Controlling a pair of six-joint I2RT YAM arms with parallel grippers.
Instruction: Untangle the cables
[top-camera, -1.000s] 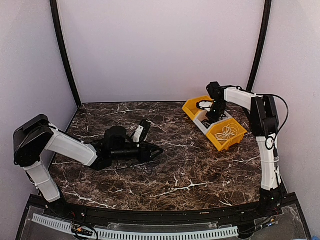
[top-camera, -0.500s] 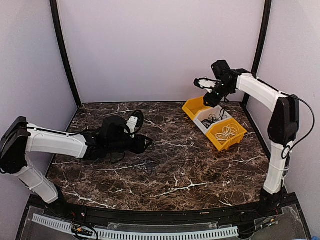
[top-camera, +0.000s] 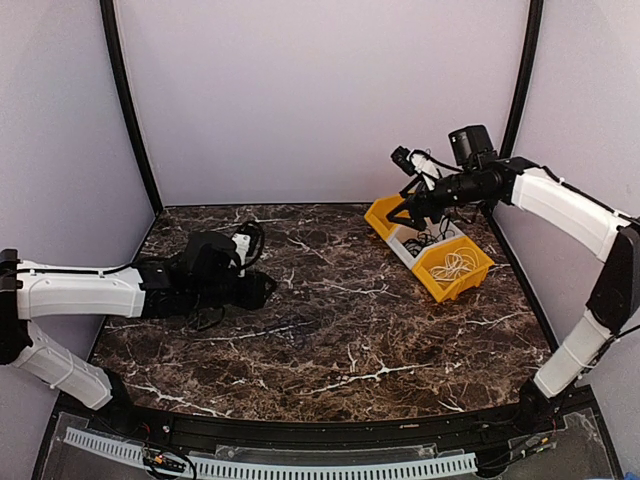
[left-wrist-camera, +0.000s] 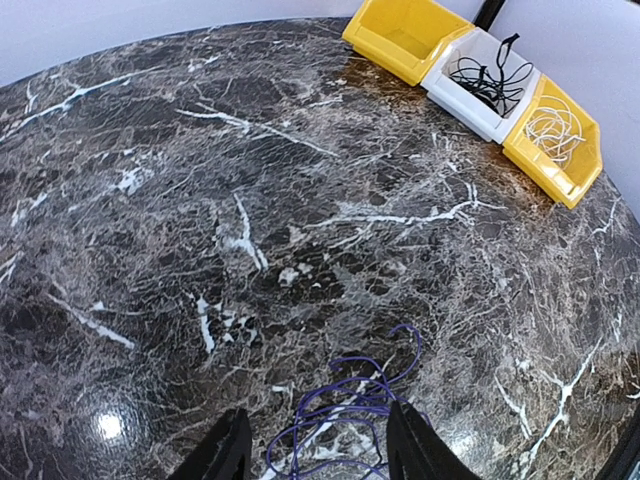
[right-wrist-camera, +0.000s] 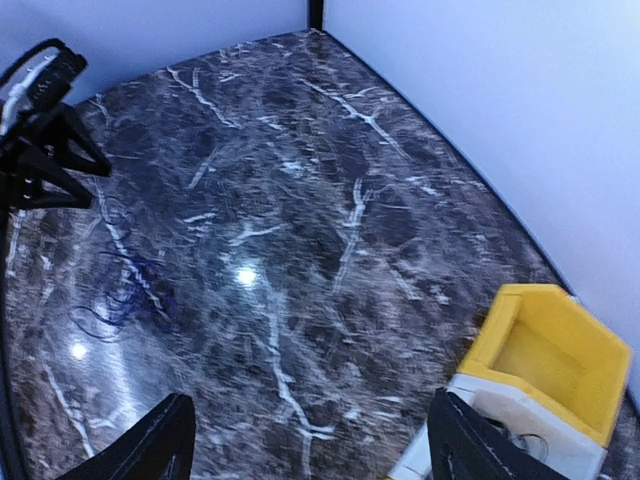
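A purple cable (left-wrist-camera: 345, 420) lies looped on the bench (left-wrist-camera: 200, 200) at the left wrist view's bottom centre, between the spread fingers of the left tool (left-wrist-camera: 320, 455), seemingly untouched. The right tool (right-wrist-camera: 310, 450), spread wide, hangs by the binned black cables (left-wrist-camera: 487, 80), upper right.

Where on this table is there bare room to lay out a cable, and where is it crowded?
Bare marble spans the middle and front, between the left gripper with its purple cable and the three bins. Crowded: the back right corner, where the right gripper hangs over the bins.
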